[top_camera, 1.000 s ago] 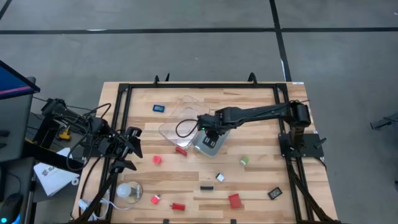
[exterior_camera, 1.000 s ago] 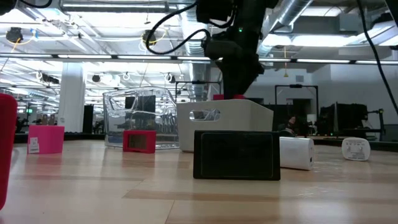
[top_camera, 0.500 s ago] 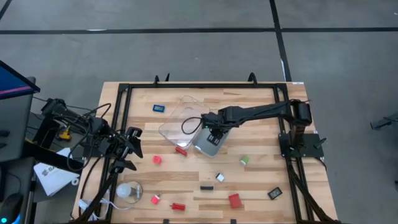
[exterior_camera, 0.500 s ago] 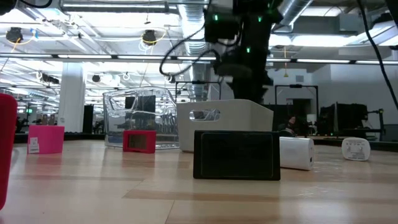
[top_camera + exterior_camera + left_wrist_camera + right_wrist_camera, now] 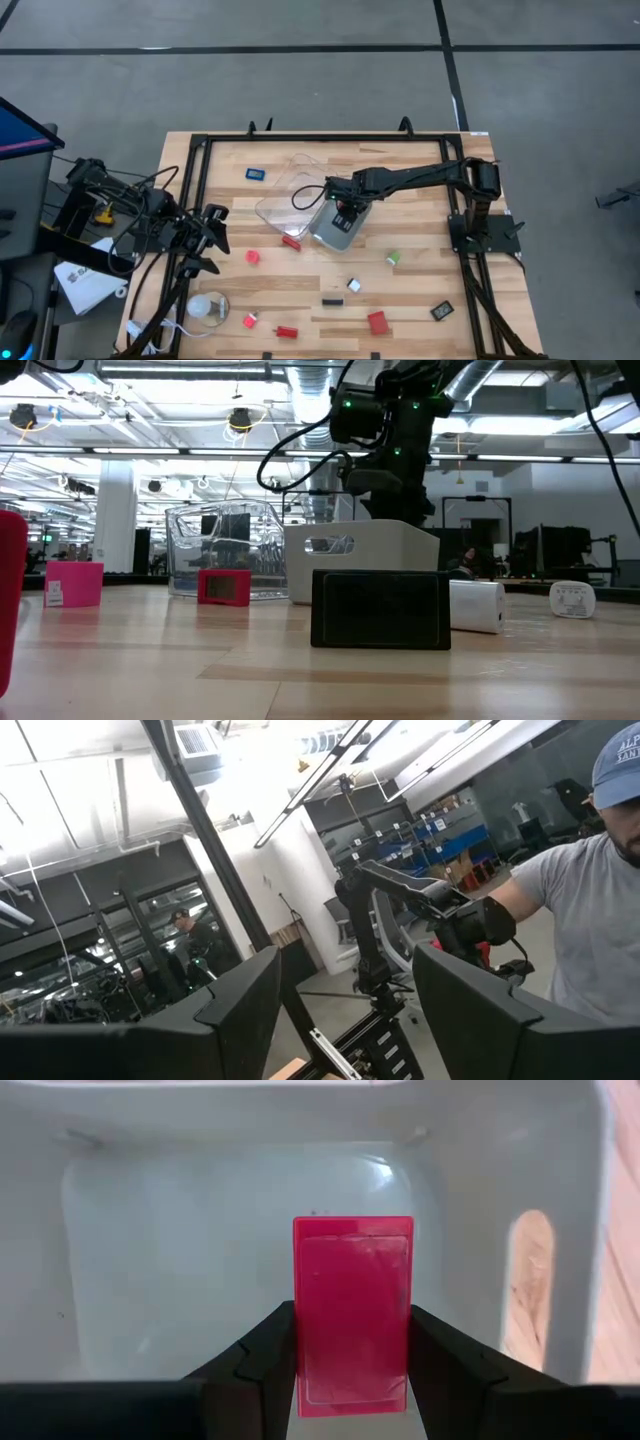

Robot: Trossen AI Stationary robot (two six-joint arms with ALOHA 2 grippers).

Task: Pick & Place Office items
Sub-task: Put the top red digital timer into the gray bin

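My right gripper (image 5: 352, 1325) is over the white bin (image 5: 335, 228) at the table's middle, shut on a red rectangular block (image 5: 352, 1280). The bin's white floor and walls (image 5: 200, 1250) surround the block. Other small office items lie flat on the wood: a blue one (image 5: 255, 174), red ones (image 5: 291, 241) (image 5: 253, 257) (image 5: 377, 322), a green one (image 5: 393, 258) and black ones (image 5: 332, 300) (image 5: 441, 311). My left gripper (image 5: 345, 1010) waits raised at the table's left edge (image 5: 210, 235), open and holding nothing. My right gripper pinches the red block by its two long sides (image 5: 305, 1335) between its two fingers. The fingers come from above, pointing steeply down along the block. The block hangs upright inside the bin's walls; I cannot tell whether its lower end touches the bin's floor.
A clear tray (image 5: 290, 188) stands just left of and behind the bin. A round whitish object with a cord (image 5: 207, 307) lies at the near left. A black frame (image 5: 320, 140) borders the table. In the left wrist view a person (image 5: 590, 920) stands beyond the table.
My right gripper has sunk with the red block and gone a little toward the table's right edge. The block, seen above the bin's rim a second ago, is now down behind the rim in the low view.
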